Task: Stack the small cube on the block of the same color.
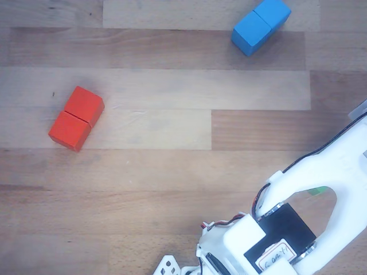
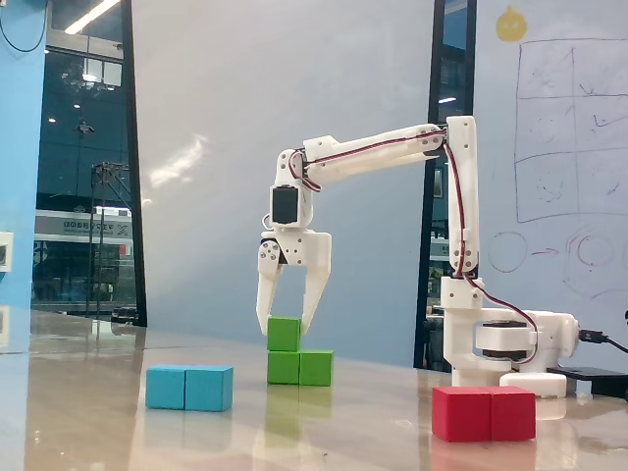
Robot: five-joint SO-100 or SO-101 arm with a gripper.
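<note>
Cube (image 2: 284,334) sits on the left half of the green block (image 2: 300,368) in the fixed view, with the fingers (image 2: 287,327) straight down around it, one on each side, gripping it or just at its faces. On the bench (image 2: 343,432) a blue block (image 2: 189,388) lies to the left and a red block (image 2: 484,413) to the right, nearer us. In the other view the arm (image 1: 321,195) hides nearly all the green.

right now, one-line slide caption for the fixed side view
White arm's jaws straddle the small bright green wooden cube resting on the left half of the long green two-segment block, flanked by blue and red blocks.
</note>
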